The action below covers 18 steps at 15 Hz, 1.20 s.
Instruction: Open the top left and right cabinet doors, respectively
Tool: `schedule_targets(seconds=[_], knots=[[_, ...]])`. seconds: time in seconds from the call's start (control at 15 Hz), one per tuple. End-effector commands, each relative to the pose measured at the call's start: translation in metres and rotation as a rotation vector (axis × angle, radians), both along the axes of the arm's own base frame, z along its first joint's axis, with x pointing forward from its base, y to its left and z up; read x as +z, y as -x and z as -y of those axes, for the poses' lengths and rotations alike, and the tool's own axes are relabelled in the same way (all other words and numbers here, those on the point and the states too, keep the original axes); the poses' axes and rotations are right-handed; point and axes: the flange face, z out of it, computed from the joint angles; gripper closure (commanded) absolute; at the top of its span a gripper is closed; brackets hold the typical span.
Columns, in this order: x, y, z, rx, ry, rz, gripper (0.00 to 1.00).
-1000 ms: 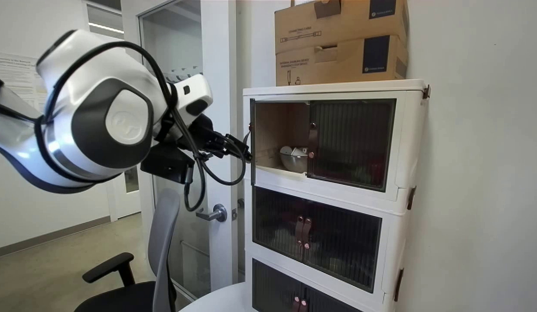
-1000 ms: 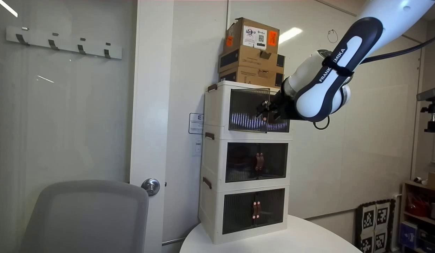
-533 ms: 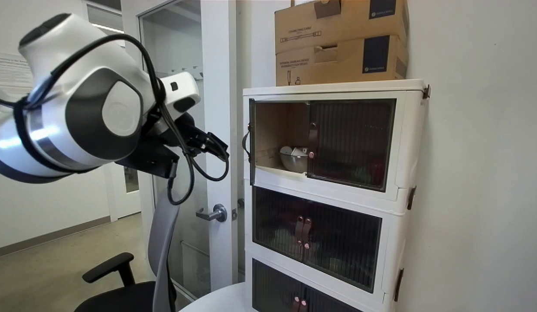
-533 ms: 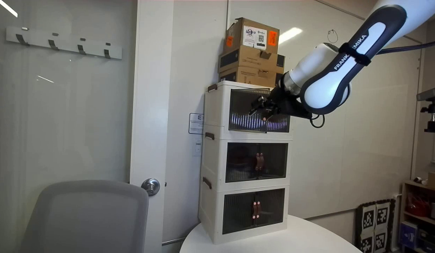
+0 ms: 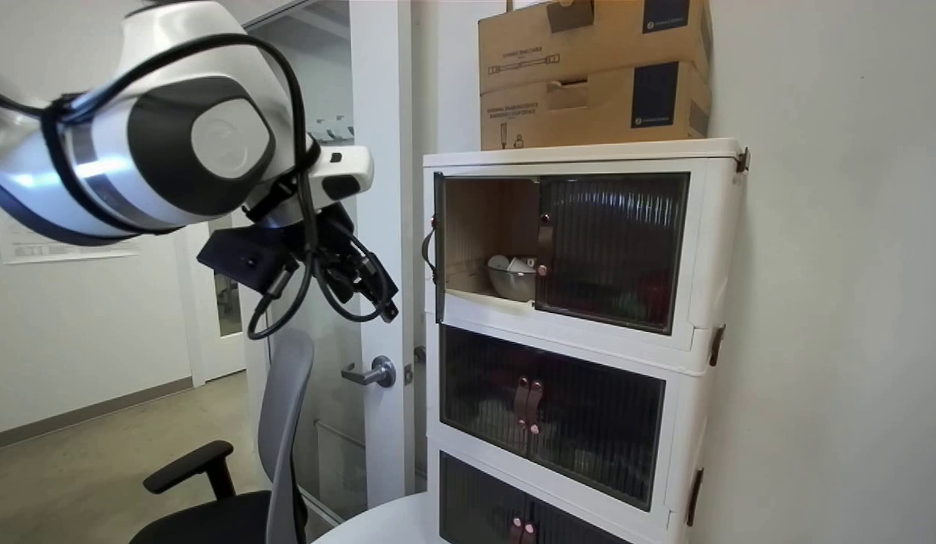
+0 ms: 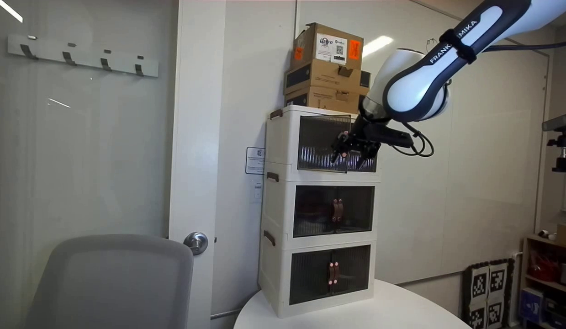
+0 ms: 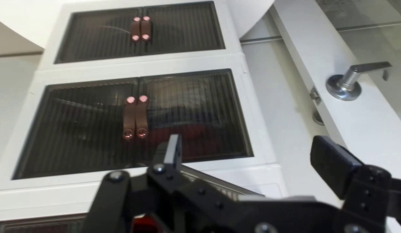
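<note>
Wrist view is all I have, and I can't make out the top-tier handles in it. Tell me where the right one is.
Observer: In an exterior view, the right handle is at the left edge of the top right door.
Operator: Now the left one. Say if I'm touching it.
Observer: You aren't. The gripper is clear of the left handle.
Operator: Report what's inside that tier.
Observer: In an exterior view, a bowl shows in the open left half.

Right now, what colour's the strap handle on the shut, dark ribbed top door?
The strap handle is dark brown, clearest in an exterior view.
</note>
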Motion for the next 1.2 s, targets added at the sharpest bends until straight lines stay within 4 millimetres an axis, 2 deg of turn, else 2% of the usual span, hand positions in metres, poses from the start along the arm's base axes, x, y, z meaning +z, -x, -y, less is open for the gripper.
schedule_targets(seconds=[0.0, 0.07, 0.13, 0.2, 0.33, 0.67, 0.93, 1.13], knots=[[-0.014, -0.009, 0.010, -0.142, 0.085, -0.100, 0.00], [-0.004, -0.005, 0.009, -0.166, 0.100, -0.106, 0.00], [-0.008, -0.001, 0.012, -0.200, 0.107, -0.139, 0.00], [-0.028, 0.000, 0.019, -0.241, 0.121, -0.200, 0.00], [-0.037, 0.007, 0.023, -0.301, 0.161, -0.275, 0.00], [-0.039, 0.026, 0.043, -0.406, 0.205, -0.557, 0.00], [-0.013, 0.029, 0.076, -0.454, 0.118, -0.589, 0.00], [0.014, 0.021, 0.118, -0.497, 0.059, -0.469, 0.00]])
